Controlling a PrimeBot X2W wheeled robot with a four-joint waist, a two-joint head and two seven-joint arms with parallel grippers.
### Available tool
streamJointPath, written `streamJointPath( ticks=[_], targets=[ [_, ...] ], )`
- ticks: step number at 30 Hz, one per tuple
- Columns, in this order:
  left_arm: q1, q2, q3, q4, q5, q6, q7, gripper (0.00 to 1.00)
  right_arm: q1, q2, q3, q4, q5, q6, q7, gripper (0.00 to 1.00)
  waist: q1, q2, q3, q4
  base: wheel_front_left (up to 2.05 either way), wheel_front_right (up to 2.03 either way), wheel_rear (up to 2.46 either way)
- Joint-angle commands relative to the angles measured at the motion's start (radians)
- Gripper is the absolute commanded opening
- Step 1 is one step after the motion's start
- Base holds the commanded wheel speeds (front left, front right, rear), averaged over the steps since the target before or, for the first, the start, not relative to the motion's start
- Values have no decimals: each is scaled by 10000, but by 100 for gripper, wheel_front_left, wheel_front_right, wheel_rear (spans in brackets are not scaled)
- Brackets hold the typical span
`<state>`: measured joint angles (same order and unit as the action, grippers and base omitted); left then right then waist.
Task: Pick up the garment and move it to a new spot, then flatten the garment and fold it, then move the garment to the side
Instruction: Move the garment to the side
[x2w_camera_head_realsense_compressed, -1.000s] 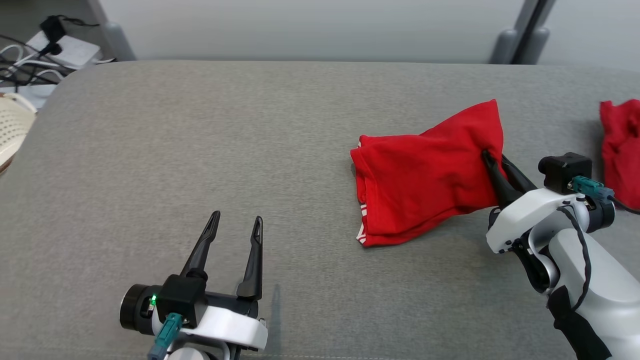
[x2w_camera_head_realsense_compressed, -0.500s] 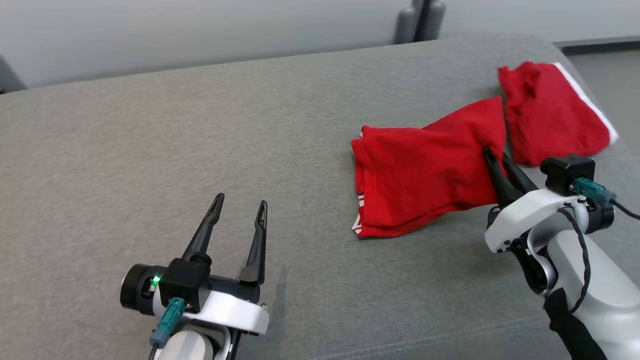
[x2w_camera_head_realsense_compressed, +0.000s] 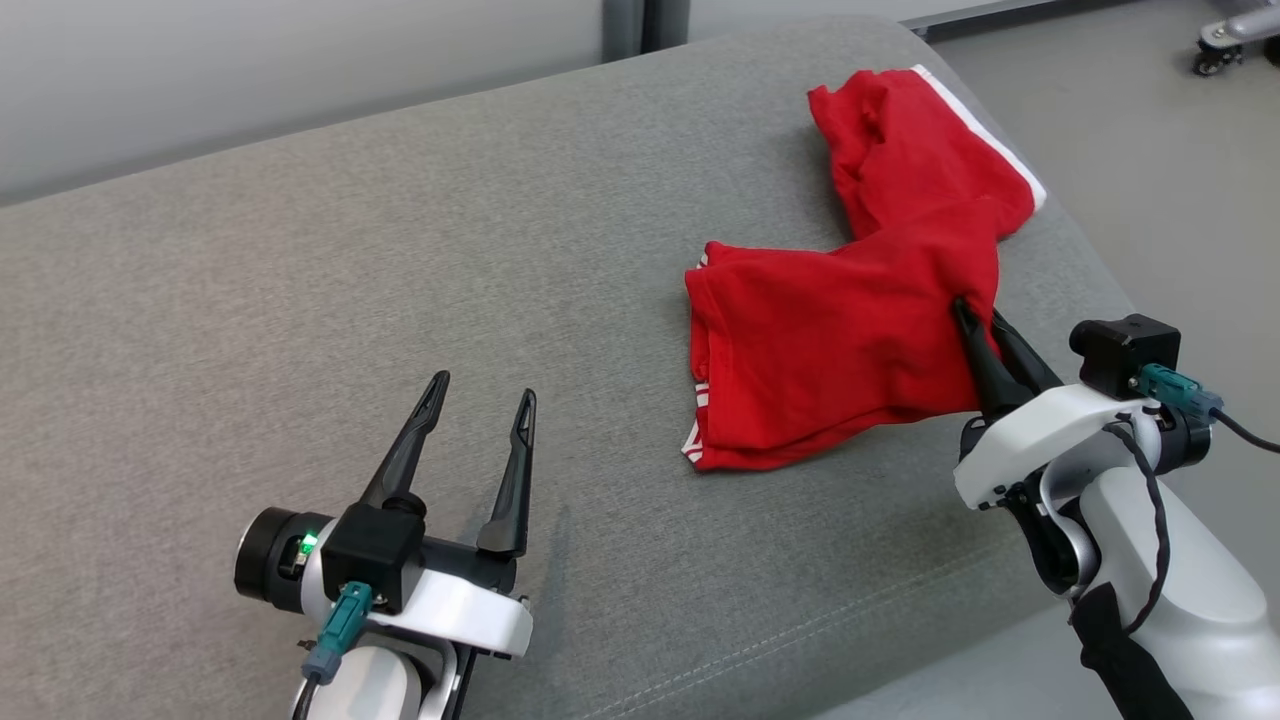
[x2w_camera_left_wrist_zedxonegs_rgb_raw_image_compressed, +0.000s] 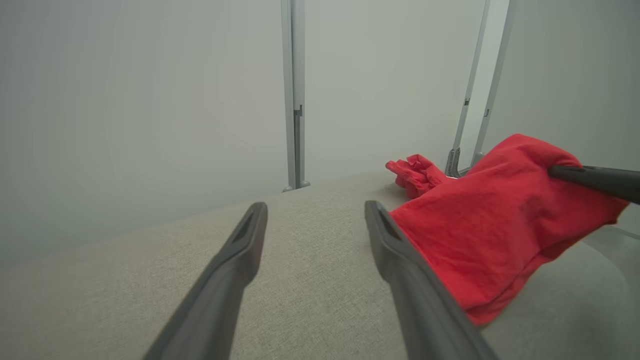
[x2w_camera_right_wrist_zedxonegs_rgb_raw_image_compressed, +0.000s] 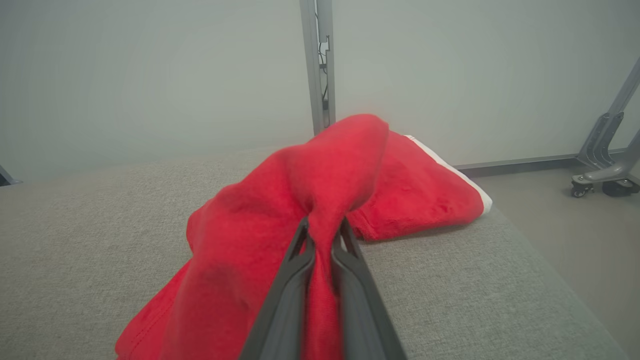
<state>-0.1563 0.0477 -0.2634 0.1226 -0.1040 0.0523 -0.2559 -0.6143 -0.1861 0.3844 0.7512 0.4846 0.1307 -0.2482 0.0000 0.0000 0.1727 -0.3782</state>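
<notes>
A folded red garment (x2w_camera_head_realsense_compressed: 820, 360) lies on the grey padded table (x2w_camera_head_realsense_compressed: 300, 280), its right edge lifted. My right gripper (x2w_camera_head_realsense_compressed: 978, 322) is shut on that raised edge, and in the right wrist view the red cloth (x2w_camera_right_wrist_zedxonegs_rgb_raw_image_compressed: 280, 225) is pinched between the two dark fingers (x2w_camera_right_wrist_zedxonegs_rgb_raw_image_compressed: 295, 280). My left gripper (x2w_camera_head_realsense_compressed: 478, 395) hovers open over bare table at the lower left, well apart from the garment (x2w_camera_left_wrist_zedxonegs_rgb_raw_image_compressed: 495, 225), nothing between its fingers (x2w_camera_left_wrist_zedxonegs_rgb_raw_image_compressed: 235, 260).
A second red garment with a white stripe (x2w_camera_head_realsense_compressed: 920, 150) lies at the table's far right corner, touching the held one's top. The table's right edge (x2w_camera_head_realsense_compressed: 1090, 270) drops to the floor. A wheeled stand's foot (x2w_camera_right_wrist_zedxonegs_rgb_raw_image_compressed: 600, 180) stands on the floor beyond.
The head view has swung to the right, bringing the second red garment and the table's right edge fully into view. Both grippers keep their states and the held garment stays lifted.
</notes>
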Motion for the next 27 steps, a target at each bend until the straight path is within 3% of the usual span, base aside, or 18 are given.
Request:
streamJointPath(
  ticks=[1,11,20,27],
  targets=[
    [-501,26,343,-217,98,-91,-59,100,89,46,41,-311,-63,0,-135,0,0,0,117,-352,0,0,0],
    [-607,26,363,-135,210,-176,-59,100,142,144,-102,-351,-107,0,-135,0,0,0,223,-1132,0,0,0],
    [-700,26,347,-106,275,-251,-59,100,-209,186,-209,-449,-227,0,-135,0,0,0,366,-991,0,0,0],
    [-784,35,461,-95,454,-352,-59,100,-1665,402,415,-331,-167,0,-114,0,0,0,624,-772,0,0,0]
  ],
)
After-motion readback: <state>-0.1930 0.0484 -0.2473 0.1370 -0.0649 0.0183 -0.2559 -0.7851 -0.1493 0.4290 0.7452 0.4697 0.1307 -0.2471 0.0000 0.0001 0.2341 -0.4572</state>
